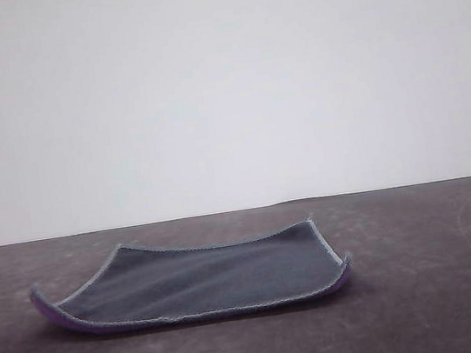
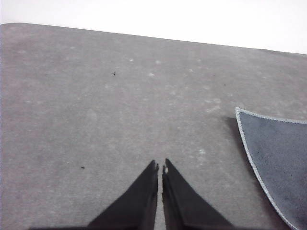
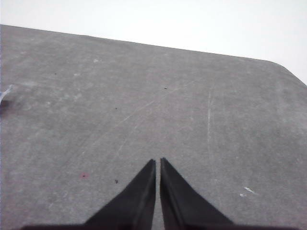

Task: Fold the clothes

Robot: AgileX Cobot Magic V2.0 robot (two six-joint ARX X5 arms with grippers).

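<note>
The grey, mottled worktop spans the whole lower part of the front view, meeting a plain pale wall behind it, and its surface carries faint scratches and light specks. On it, left of centre in the front view, lies the cloth, spread open in 1 layer with its dark grey face up. A light-grey stitched edge runs round all 4 sides, and the near corners at left and right curl upward off the worktop, showing a strip of bright purple underside along the front edge. In the left wrist view 1 corner of the cloth lies on the worktop off to the side of the fingers, apart from them, its stitched edge plain against the grey. The left end effector hovers over bare worktop with its 2 black fingers pressed almost together, clenched on nothing. The right end effector is likewise clenched on nothing, fingertips nearly touching, over bare scratched worktop. A small reddish spot marks the worktop near the right fingers.
</note>
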